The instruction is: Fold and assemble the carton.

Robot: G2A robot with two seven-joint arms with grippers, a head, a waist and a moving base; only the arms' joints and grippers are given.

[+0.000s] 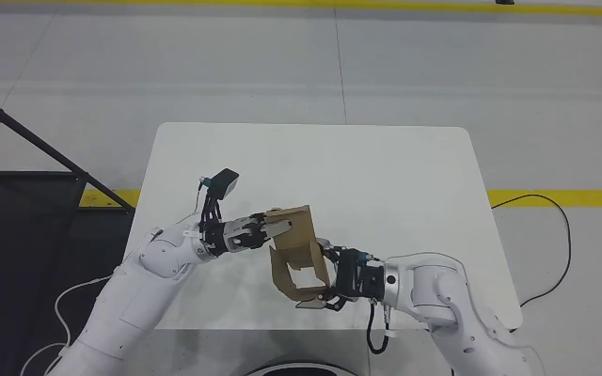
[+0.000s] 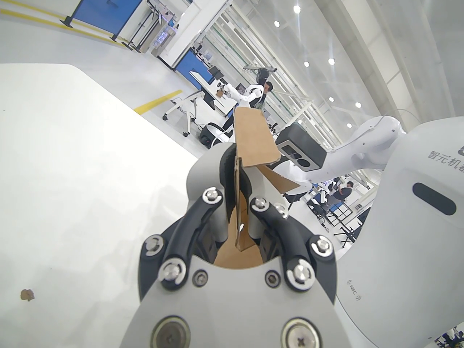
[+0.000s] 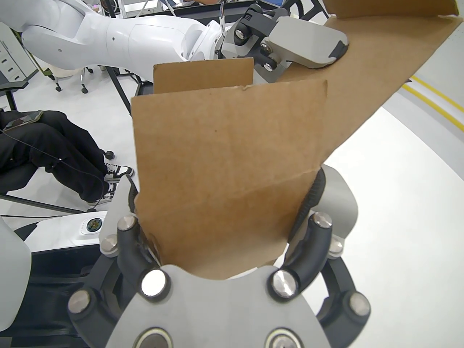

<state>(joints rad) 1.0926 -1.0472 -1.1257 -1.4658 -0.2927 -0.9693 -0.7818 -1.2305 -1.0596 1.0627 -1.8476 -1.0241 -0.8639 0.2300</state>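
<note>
The brown corrugated cardboard carton [image 1: 296,246] hangs half-opened over the near part of the white counter [image 1: 395,179], between the two arms. The left claw [image 1: 266,228] is clamped on the edge of an upper panel. The right claw [image 1: 326,277] has its jaws spread wide to either side of the lower panel. The step in hand looks like squaring the sleeve open. Next, the flaps probably need folding inward, with one claw holding steady while the other pushes.
</note>
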